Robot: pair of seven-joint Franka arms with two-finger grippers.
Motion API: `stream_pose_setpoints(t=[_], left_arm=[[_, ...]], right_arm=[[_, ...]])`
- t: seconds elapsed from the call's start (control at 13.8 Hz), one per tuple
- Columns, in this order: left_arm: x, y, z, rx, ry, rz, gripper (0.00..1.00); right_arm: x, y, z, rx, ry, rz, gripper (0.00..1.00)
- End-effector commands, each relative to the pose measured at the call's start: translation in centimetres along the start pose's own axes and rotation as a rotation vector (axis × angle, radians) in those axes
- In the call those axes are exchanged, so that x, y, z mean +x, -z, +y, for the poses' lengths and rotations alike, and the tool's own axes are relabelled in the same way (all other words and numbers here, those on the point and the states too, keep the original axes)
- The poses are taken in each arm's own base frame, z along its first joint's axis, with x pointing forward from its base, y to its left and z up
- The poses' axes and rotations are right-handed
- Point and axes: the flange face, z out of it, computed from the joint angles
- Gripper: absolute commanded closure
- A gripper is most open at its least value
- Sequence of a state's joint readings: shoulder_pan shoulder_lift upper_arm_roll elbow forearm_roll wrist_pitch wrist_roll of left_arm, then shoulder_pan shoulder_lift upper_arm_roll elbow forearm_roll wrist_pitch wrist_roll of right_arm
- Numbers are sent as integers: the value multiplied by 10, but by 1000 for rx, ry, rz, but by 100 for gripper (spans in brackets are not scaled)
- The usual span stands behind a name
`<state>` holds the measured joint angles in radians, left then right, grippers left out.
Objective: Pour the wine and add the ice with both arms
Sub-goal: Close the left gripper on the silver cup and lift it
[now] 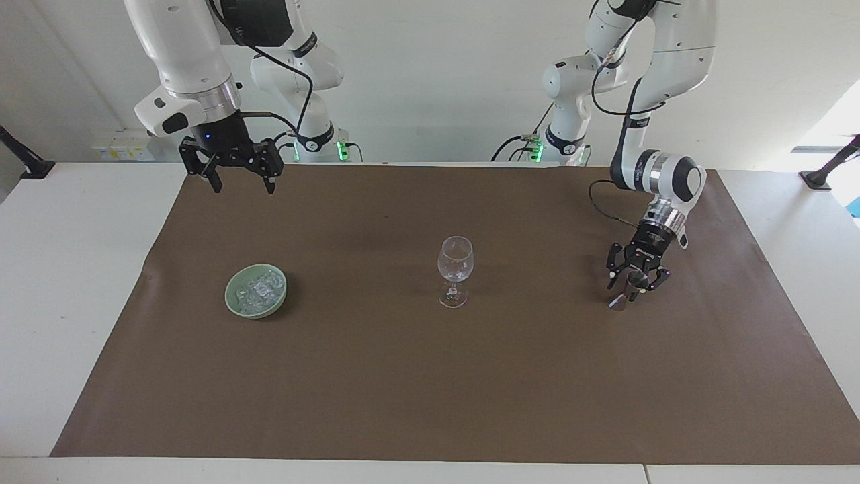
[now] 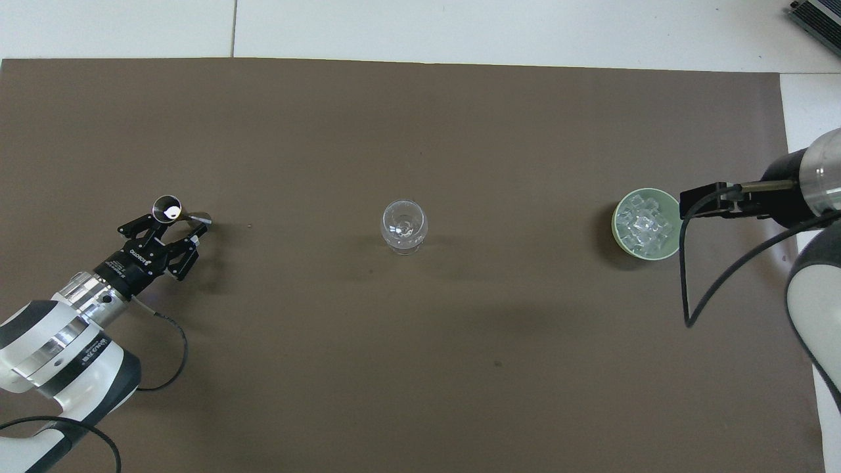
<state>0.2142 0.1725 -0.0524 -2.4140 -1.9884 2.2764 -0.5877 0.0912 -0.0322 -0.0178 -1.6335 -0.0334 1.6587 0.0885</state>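
Left end effector (image 2: 176, 226) has yet to grip the metal cup (image 2: 168, 209).

The facing view looks from high across the table (image 1: 40, 269), toward the robots, whose bases stand at 12 o'clock. The overhead view looks steeply down from above the robots' end, arms entering near 8 and 3 o'clock. Both are distant, wide views. They share the brown mat (image 1: 430, 390) (image 2: 420, 394), turned half around between them, with the wine glass (image 1: 455, 269) (image 2: 403, 226) at centre
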Motion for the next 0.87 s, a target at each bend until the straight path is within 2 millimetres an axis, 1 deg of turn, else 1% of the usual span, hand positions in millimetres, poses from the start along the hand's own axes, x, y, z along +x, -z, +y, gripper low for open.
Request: stream_pose_setpoints(t=[0.0, 0.51, 0.79], left_arm=[[2, 1, 0, -17, 3, -9, 50], [-2, 0, 0, -11, -2, -26, 50], [-2, 0, 0, -9, 0, -29, 57]], right_arm=[[-4, 1, 1, 4, -7, -7, 0], [-4, 1, 1, 4, -7, -7, 0], [-4, 1, 1, 5, -7, -7, 0]])
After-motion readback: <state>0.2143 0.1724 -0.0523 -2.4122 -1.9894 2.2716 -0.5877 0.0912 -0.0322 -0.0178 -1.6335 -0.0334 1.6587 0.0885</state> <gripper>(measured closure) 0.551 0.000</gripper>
